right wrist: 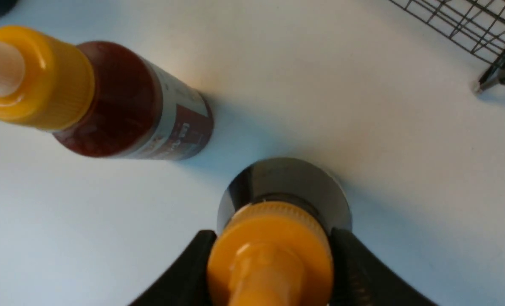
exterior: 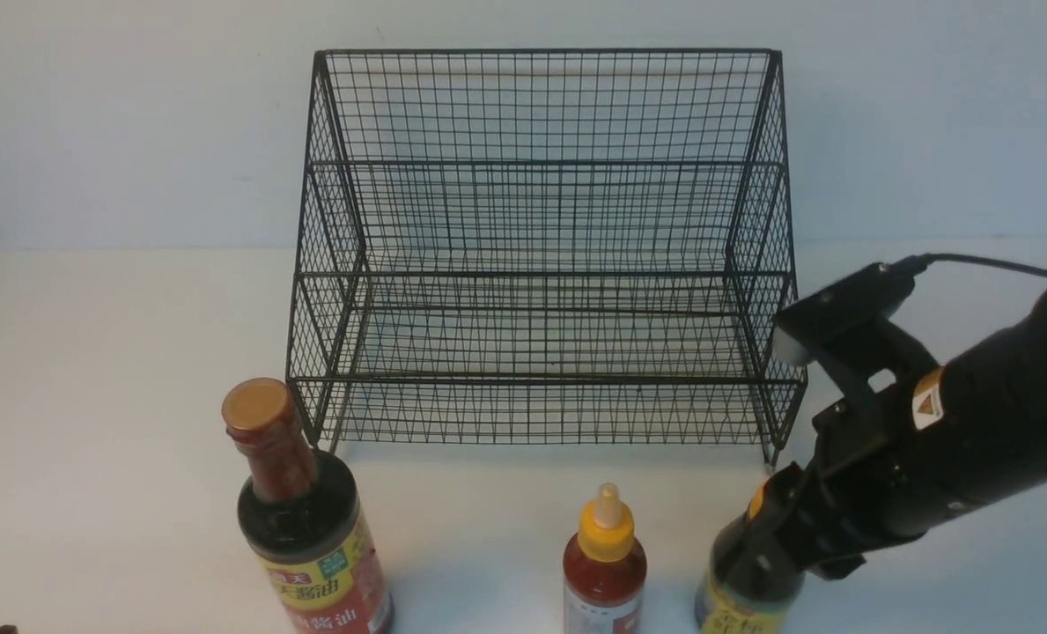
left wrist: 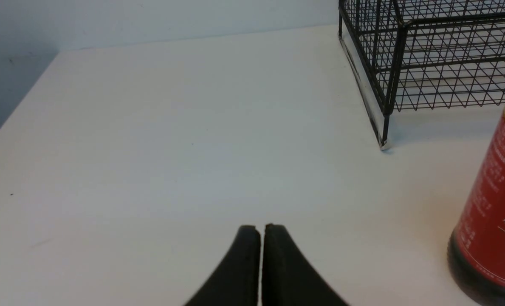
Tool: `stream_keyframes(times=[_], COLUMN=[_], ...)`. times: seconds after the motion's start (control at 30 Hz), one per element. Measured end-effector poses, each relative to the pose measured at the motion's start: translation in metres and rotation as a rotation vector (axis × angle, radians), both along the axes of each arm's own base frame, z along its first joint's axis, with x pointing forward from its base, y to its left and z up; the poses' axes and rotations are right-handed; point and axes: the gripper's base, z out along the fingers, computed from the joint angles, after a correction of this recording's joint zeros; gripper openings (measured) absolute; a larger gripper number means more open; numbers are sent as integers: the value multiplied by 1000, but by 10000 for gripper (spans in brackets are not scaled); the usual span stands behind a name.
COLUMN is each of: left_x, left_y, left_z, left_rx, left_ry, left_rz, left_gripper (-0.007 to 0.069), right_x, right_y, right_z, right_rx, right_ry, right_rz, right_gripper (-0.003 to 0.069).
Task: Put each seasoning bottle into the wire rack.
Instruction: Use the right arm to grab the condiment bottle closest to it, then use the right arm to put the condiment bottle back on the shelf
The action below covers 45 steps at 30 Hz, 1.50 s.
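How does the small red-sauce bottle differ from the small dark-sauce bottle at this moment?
The red-sauce bottle holds red sauce, while the dark-sauce bottle holds near-black sauce. The red-sauce bottle stands free, but the dark-sauce bottle has the right gripper around its neck, one finger on each side. The red-sauce bottle's label is white and red; the dark-sauce bottle's is yellow. Both stand upright on the table, in front of the wire rack, with yellowish nozzle caps.

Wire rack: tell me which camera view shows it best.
The front view: the whole wire rack shows, with tiers, sides and back. The left wrist view catches only one lower corner; the right wrist view only a sliver of mesh.
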Motion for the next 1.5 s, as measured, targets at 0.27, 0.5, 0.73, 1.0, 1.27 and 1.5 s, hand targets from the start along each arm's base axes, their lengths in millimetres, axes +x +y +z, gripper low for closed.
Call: stream_keyframes(times=[0.27,0.5,0.73,1.0,1.27,1.5], left_x=[0,0,0,0,0,0], left_y=[0,0,0,0,0,0], left_z=[0,0,0,0,0,0], left_rx=[0,0,0,0,0,0], left_ry=[0,0,0,0,0,0], left_rz=[0,0,0,0,0,0], left_gripper=[-5,-5,-5,-5,-5,-5], right_x=[-26,-49,-46,-4,44,71], right_y=[-14,-27,-28,-12,9,19], right_z=[23,75,133,148,123,99], right_rx=[-6,69,171,158,43,-29], right_ry=[10,-107,-322,-481,-430,-387], right_rz=[31,22,0,-16,-13,-59], right_gripper=[302,302,302,302,302,302])
